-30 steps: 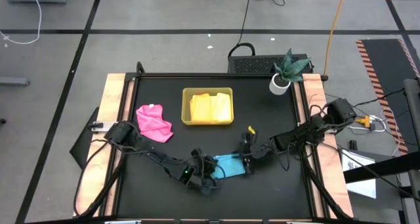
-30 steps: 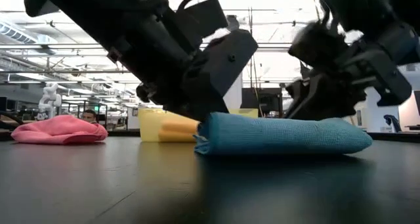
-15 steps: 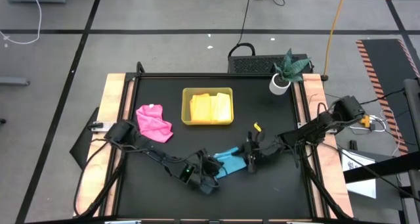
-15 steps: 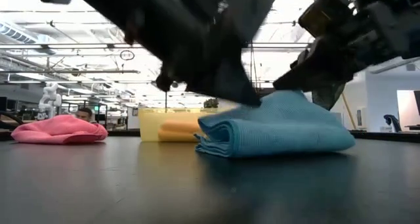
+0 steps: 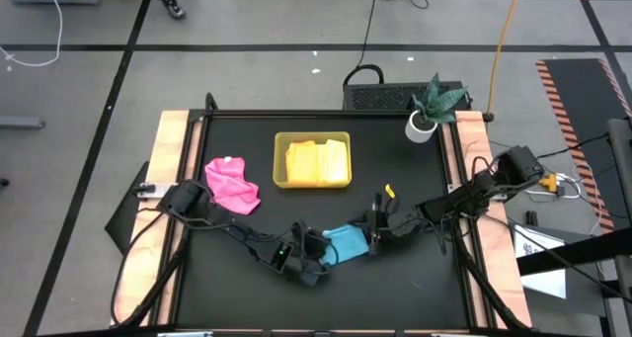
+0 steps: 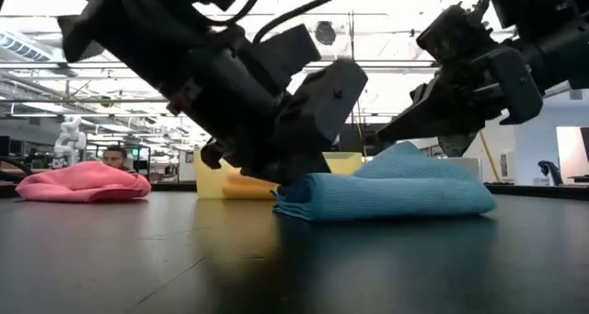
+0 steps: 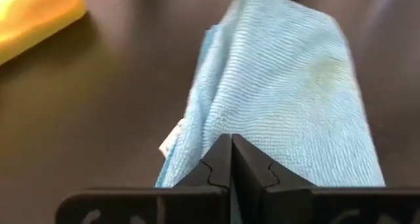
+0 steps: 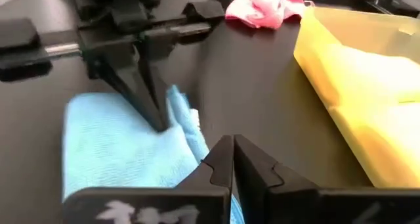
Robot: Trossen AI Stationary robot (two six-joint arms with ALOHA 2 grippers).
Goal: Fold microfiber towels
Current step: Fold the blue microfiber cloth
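We see the blue towel (image 5: 347, 243) folded near the table's (image 5: 415, 179) front edge, the left gripper (image 5: 318, 258) and the right gripper (image 5: 373, 236) each pinching an opposite edge, fingers pressed together.

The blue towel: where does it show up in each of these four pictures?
High view: blue towel low in the middle, between both arms.
Low view: right of centre, on the table.
Left wrist view: fills the middle.
Right wrist view: at the lower left.
Shared landmark: the yellow tray, in all four.
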